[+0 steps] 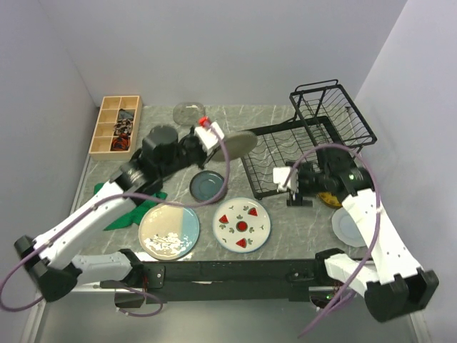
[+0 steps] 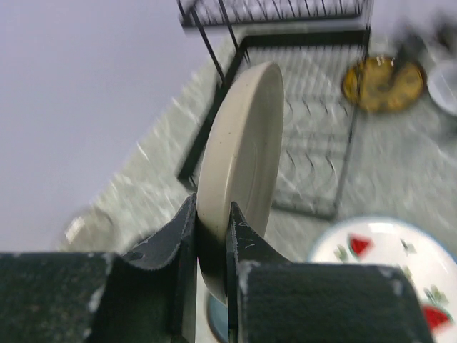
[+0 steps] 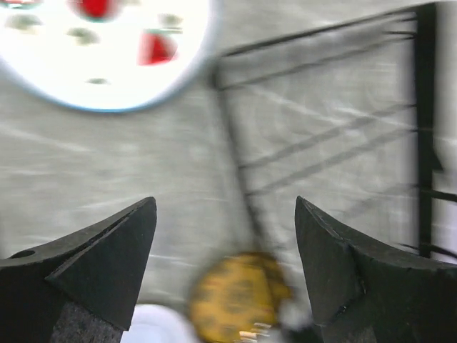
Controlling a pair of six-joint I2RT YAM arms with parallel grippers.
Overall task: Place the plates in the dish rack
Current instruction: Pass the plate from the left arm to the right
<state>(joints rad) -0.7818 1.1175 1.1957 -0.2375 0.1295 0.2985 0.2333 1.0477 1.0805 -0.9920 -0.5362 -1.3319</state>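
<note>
Just left of the dish rack (image 1: 285,153), pinches the taupe plate (image 2: 243,157) on edge by its lower rim in the narrow-set left gripper (image 2: 211,214), slots waiting directly to its right, and hangs the right gripper (image 3: 225,207) wide open, empty, over the rack's near rail.

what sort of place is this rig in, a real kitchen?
Probably a lab test cell, not a kitchen: plain white walls box in a marble-look table, with a dish rack, a watermelon plate and a wooden compartment box staged on it.
</note>
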